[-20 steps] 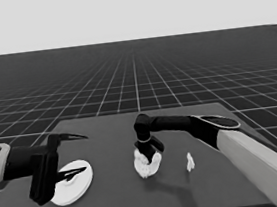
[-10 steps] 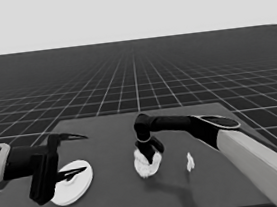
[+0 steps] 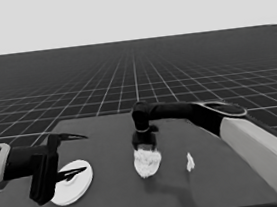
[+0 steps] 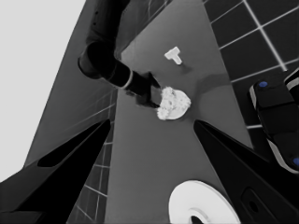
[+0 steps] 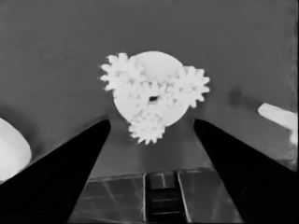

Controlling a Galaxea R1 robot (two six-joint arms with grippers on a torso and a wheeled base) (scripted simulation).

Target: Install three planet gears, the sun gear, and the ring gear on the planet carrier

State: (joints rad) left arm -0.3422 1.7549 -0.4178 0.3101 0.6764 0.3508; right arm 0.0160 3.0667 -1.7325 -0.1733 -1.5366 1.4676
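Matt white gears (image 5: 152,95); smooth white larger round part (image 3: 72,182); matt dark table (image 3: 114,197).

Each arm (image 3: 242,134) is pale grey farther back and black toward the hand (image 5: 149,140). Each hand carries two long, pointed black fingers (image 5: 60,177).

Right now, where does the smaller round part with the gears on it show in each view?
Head view: smaller round part, table centre, under the right tool.
Left wrist view: mid-picture, beside the right arm's tip.
Right wrist view: centre, four gears on it.
Shared landmark: thin white piece, nearby.
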